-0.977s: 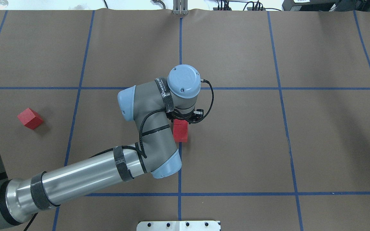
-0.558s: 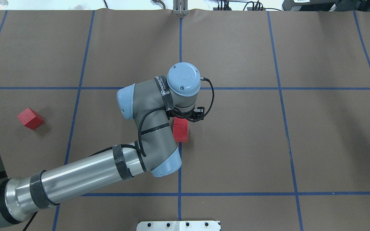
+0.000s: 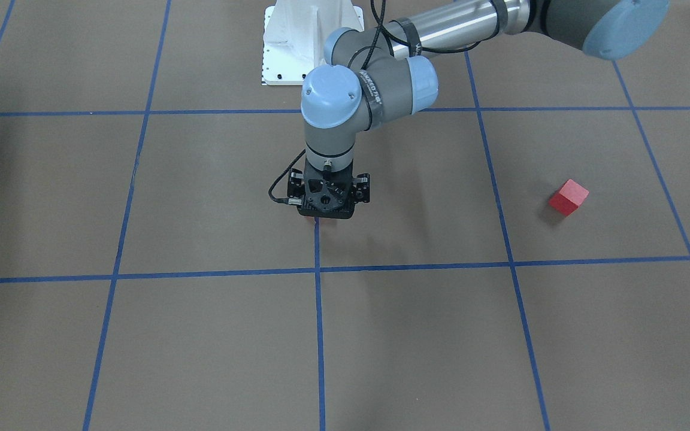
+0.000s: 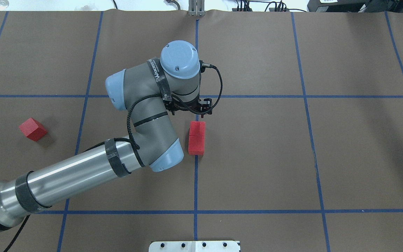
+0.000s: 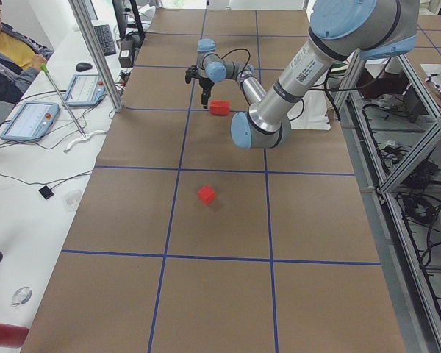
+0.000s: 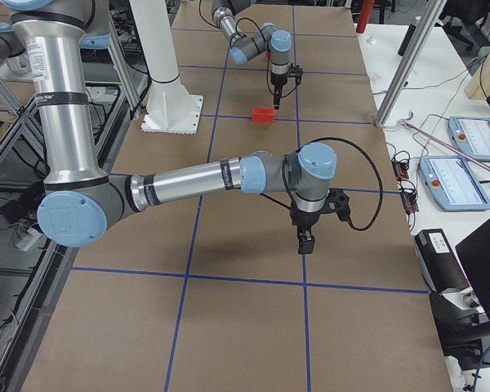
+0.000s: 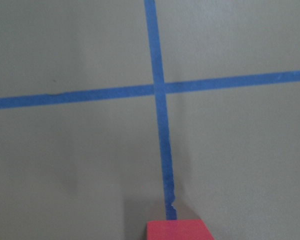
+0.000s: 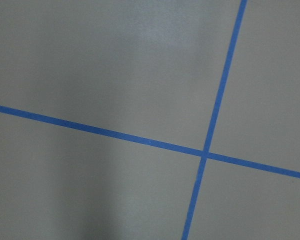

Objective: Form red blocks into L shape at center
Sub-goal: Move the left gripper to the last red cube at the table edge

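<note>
**Overhead exterior.** Paired red blocks (image 4: 197,138) touching face to face, in a straight row along the middle blue tape line (image 4: 195,182) at the center (image 4: 210,164) of the brown grid. Third red block (image 4: 32,129) well apart on the robot's left side, turned askew to the lines, not yet joined to the row. Left gripper (image 4: 191,107) largely hidden beneath its own wrist, just beyond the row's far end, where a cross line (image 4: 257,96) meets the middle line, touching neither block. Fingers out of sight, so impossible to tell whether parted or closed.

**Exterior front-facing.** Left gripper (image 3: 324,200) with black body pointing straight down, covering nearly all of the paired red blocks. Third red block (image 3: 568,197) alone toward the view's right. White base plate (image 3: 297,54) at top.

**Exterior left.** Paired red blocks (image 5: 219,107) just beside the distant left gripper. Third red block (image 5: 206,194) nearer the camera. Seated person (image 5: 7,44) at a white side table (image 5: 29,184).

**Exterior right.** Right gripper (image 6: 305,238) near the camera, pointing down, hanging over brown surface. Jaw state not to be judged from this view. Paired red blocks (image 6: 264,115) far down the table.

**Left wrist-mounted.** Tape crossing (image 7: 159,90) ahead. Top of one red block at the bottom edge, on the tape line.

**Right wrist-mounted.** Brown surface with another tape crossing (image 8: 205,153).
</note>
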Available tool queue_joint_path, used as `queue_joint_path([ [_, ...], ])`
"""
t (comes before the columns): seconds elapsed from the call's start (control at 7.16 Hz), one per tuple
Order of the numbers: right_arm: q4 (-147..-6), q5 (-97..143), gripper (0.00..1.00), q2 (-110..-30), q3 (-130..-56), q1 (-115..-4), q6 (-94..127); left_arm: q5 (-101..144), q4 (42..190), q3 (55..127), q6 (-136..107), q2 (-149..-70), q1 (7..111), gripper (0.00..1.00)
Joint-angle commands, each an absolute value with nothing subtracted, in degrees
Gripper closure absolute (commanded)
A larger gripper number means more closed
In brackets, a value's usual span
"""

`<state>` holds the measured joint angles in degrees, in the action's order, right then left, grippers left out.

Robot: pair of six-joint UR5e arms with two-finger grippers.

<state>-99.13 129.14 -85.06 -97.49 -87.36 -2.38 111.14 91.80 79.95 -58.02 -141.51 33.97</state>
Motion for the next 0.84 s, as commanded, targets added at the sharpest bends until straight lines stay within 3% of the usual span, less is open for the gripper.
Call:
queue_joint_path([
  [0.0, -99.1, 129.0, 0.0, -90.3, -97.6, -90.3, -2.7, 113.6, 91.9, 89.3, -49.2, -130.5, 38.3, 0.0],
  [0.42, -96.2, 129.2, 0.0, -92.5, -97.5, -90.5, -1.8, 119.7, 94.9, 97.2, -29.5, -113.1, 47.8, 0.0],
  [0.7, -96.2, 129.2, 0.0, -92.5, -97.6, -90.5, -1.8, 120.1, 105.4, 97.1, -18.9, -102.4, 52.1, 0.0],
])
